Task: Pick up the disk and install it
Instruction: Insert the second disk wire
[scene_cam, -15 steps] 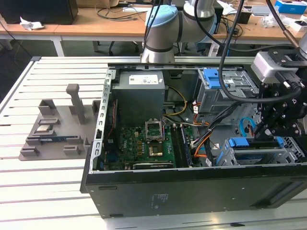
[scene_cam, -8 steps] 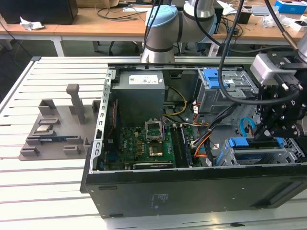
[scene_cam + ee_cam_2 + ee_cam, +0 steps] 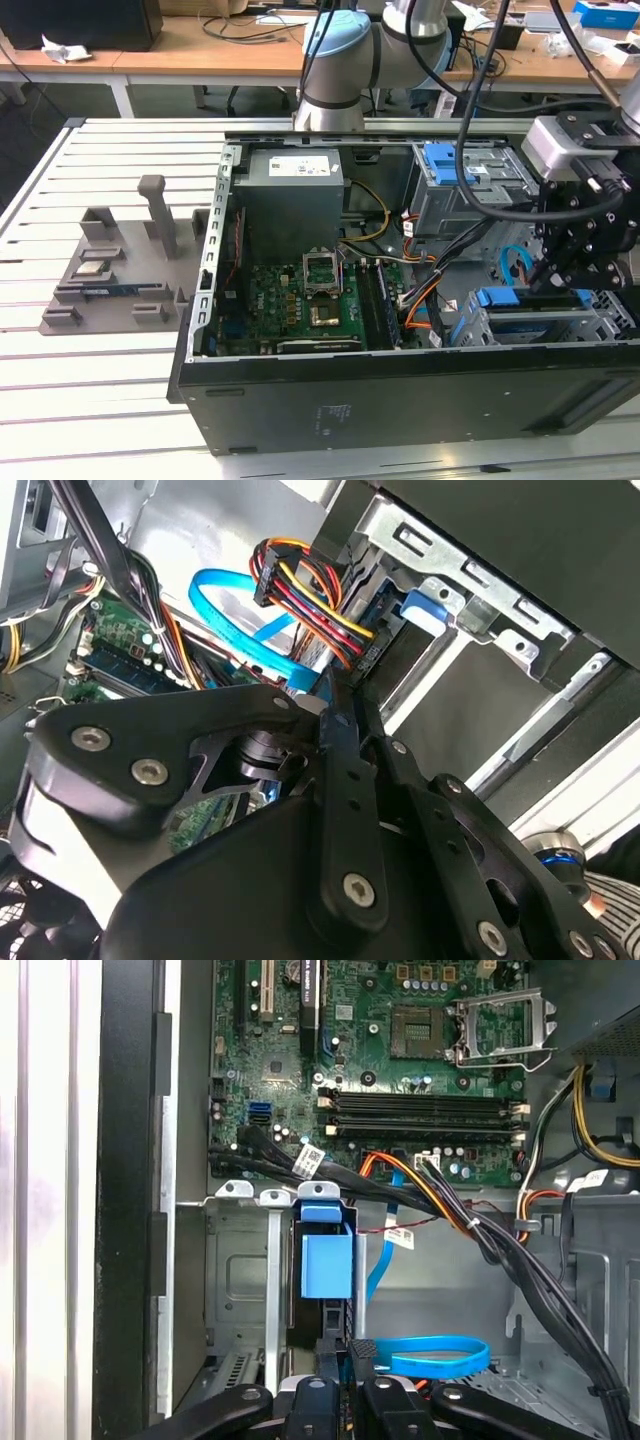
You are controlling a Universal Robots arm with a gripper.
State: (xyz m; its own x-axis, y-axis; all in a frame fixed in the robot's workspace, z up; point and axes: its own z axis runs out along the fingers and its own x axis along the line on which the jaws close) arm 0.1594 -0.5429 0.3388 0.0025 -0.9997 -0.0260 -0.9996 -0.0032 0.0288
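Though only its bright blue plastic frame and a dark sliver of its edge show, the silver-metal hard drive, the disk [image 3: 327, 1265], stands on edge in a slot of the grey sheet-metal drive cage [image 3: 240, 1270], at the exterior view's right of the open black computer case [image 3: 350, 410] on the white slatted counter [image 3: 100, 400]. The black gripper [image 3: 347, 1355] hangs right over it with its fingers drawn together, barely a slit between them. Whether they pinch the frame's rim I cannot tell from either wrist view.

I judge the disk to be rigid and fairly heavy for its bulk, and sensitive to knocks. The bare metal faces would be slick, so the plastic frame along the long edges looks the safer hold, clear of the blue ribbon cable [image 3: 435, 1353] looped just beside the slot
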